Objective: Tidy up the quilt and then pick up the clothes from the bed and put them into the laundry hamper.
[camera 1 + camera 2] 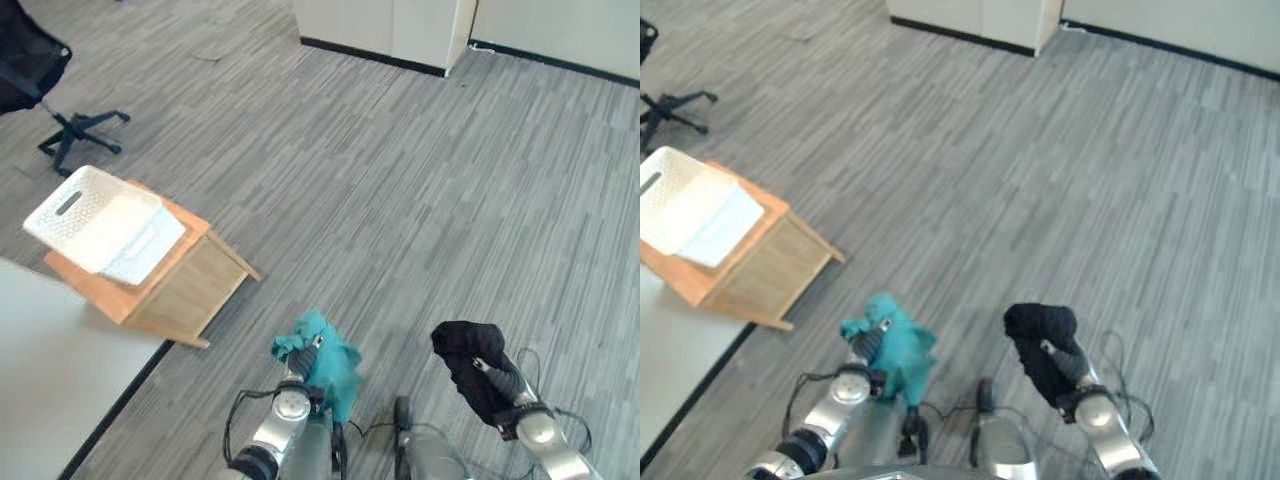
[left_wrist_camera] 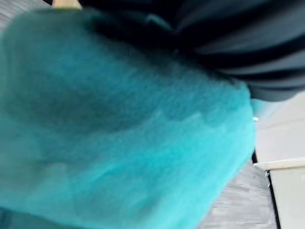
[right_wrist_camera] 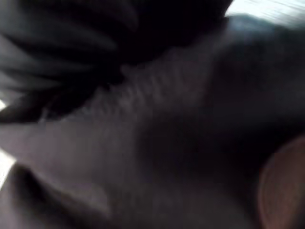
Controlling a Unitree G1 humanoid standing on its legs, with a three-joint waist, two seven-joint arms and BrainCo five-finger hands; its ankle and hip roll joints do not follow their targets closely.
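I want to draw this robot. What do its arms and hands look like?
Two shiny silver-grey metal arms with round joints. The left hand and right hand have dark ribbed covers at the wrist; cloth partly hides the fingers.

You have grey striped carpet, a black office chair far left, and pale cabinets ahead.

Even bright daylight overhead; both wrist views blurred close-up.
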